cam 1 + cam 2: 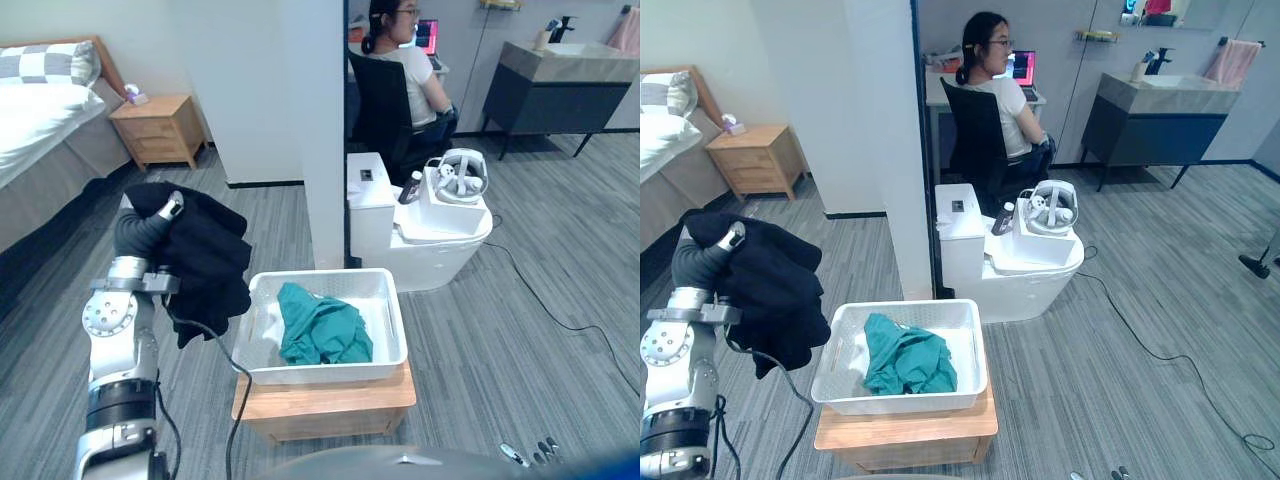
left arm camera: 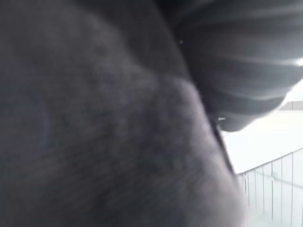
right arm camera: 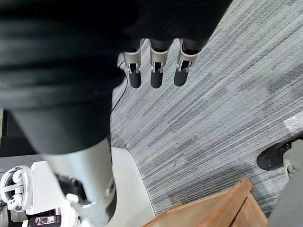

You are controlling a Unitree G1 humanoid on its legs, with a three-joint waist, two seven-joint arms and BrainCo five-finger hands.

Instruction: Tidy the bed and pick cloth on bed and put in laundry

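Observation:
A black cloth (image 1: 205, 260) hangs in the air over my raised left hand (image 1: 170, 208), just left of the white laundry basket (image 1: 320, 277). The cloth covers most of that hand. In the left wrist view the black cloth (image 2: 94, 118) lies right against the camera, and a bright, pale part of the room shows past it. A teal cloth (image 1: 320, 325) lies crumpled in the basket. My right hand (image 3: 156, 71) hangs low over the grey floor with its fingers straight and holds nothing. The bed (image 1: 40, 120), with white bedding and a checked pillow, stands at the far left.
The basket rests on a low wooden stool (image 1: 330, 405). A white wall pillar (image 1: 322, 130) rises behind it. Right of the pillar a white unit (image 1: 420, 230) carries a headset. A person sits in a black chair (image 1: 375, 100) beyond. A wooden nightstand (image 1: 160, 128) stands by the bed.

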